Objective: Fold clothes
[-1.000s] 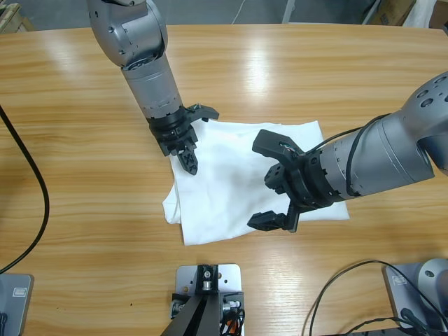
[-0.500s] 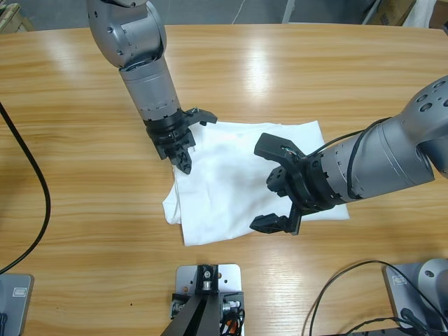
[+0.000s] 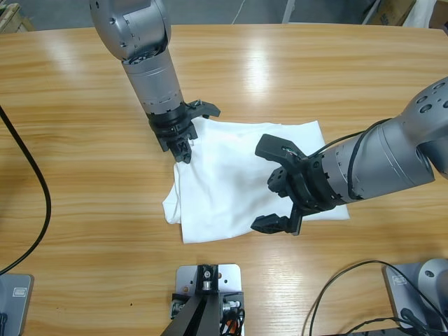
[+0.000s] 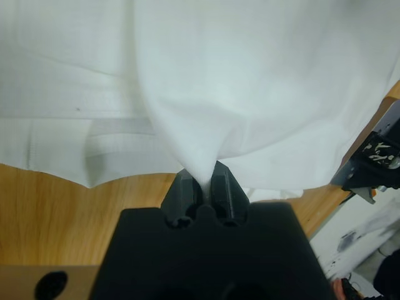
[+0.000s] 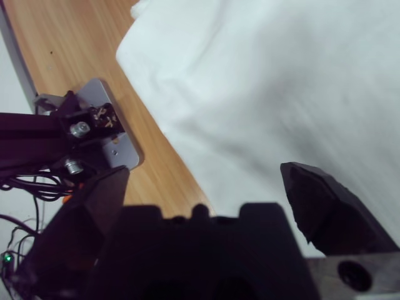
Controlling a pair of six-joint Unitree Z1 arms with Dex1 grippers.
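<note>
High view: a white T-shirt (image 3: 245, 178) is seen lying folded into a rough rectangle on the wooden table (image 3: 70, 140), a little right of the middle of the frame, with its lower left corner rumpled and a loose flap bulging toward the left. No logo or label can be made out on the cloth. The left gripper (image 3: 183, 149) is placed at the shirt's upper left corner, reaching down from the upper left of the frame. In the left wrist view its jaws are closed tight on a pinch of white fabric (image 4: 206, 94), which is drawn up into a peak from the jaw tips while the rest of the cloth spreads across the top of the frame over the table. The right gripper (image 3: 274, 185) is held over the shirt's right half, entering from the right edge, with its jaws spread wide and nothing between them. In the right wrist view the shirt (image 5: 281, 81) fills the upper right of the frame beyond those parted jaws, its edge running diagonally across bare wood.
</note>
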